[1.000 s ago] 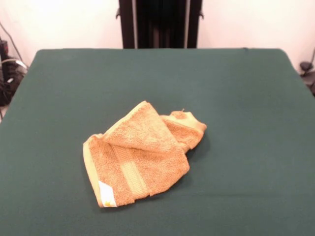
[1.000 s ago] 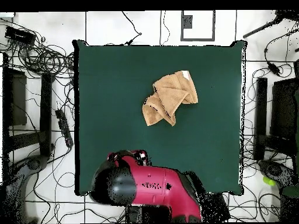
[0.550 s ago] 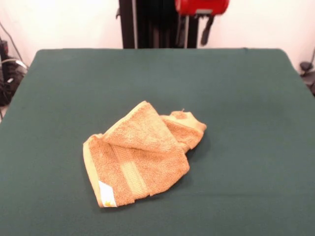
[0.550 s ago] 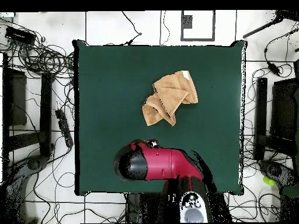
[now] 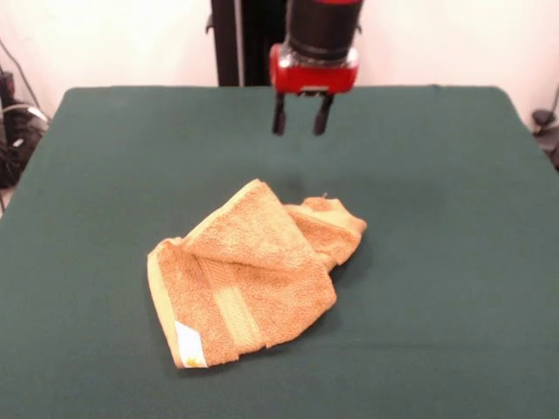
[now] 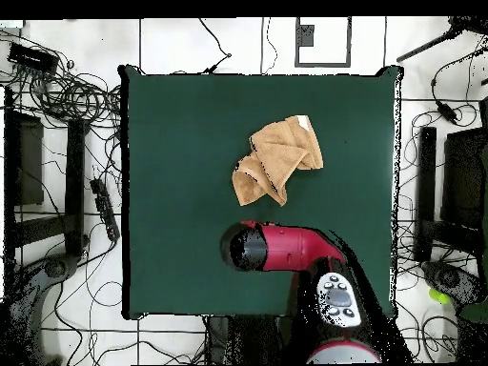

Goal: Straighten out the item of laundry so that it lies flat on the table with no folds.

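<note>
The item of laundry [image 5: 253,275] is an orange-tan towel lying crumpled and folded over itself on the green table [image 5: 437,175]. A white label shows at its near left corner. From overhead the item of laundry [image 6: 276,157] sits a little above the centre of the table [image 6: 172,143]. My gripper [image 5: 301,127] hangs in the air behind the towel, open, with two dark fingers [image 5: 279,115] pointing down and nothing between them. In the overhead view the red arm covers my gripper [image 6: 243,248], just below the towel.
Cables and dark equipment [image 6: 57,95] lie on the floor around the table. A black stand [image 5: 253,39] rises behind the far edge. Green cloth surrounds the towel on all sides.
The arm has swung in over the table and come down towards the towel. One second ago the front view showed no gripper. The towel has not moved.
</note>
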Tool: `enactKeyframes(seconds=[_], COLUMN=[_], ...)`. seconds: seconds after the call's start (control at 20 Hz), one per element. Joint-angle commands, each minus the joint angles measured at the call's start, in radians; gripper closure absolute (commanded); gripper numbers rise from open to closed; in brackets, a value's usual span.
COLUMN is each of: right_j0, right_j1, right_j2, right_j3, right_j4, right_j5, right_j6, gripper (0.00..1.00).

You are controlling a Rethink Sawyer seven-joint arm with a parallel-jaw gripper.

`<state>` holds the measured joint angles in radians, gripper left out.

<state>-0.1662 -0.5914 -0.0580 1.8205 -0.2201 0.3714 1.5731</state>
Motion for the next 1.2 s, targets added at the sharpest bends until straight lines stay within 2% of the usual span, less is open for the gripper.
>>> enactKeyframes(seconds=[0.05, 0.3, 0.6, 0.8, 1.05, 1.2], right_j0=[-0.104, -0.227, -0.423, -0.54, -0.657, -0.695], right_j1=[0.091, 0.153, 0.216, 0.293, 0.38, 0.406], right_j2=[0.124, 0.202, 0.356, 0.458, 0.584, 0.63], right_j3=[-0.109, -0.186, -0.282, -0.355, -0.37, -0.36], right_j4=[-0.029, -0.054, -0.089, -0.11, -0.064, -0.045], right_j5=[-0.011, 0.05, 0.204, 0.27, 0.375, 0.407], right_j6=[0.008, -0.094, -0.274, -0.35, -0.353, -0.332], gripper=[0.0, 0.0, 0.0, 0.0, 0.0, 0.0])
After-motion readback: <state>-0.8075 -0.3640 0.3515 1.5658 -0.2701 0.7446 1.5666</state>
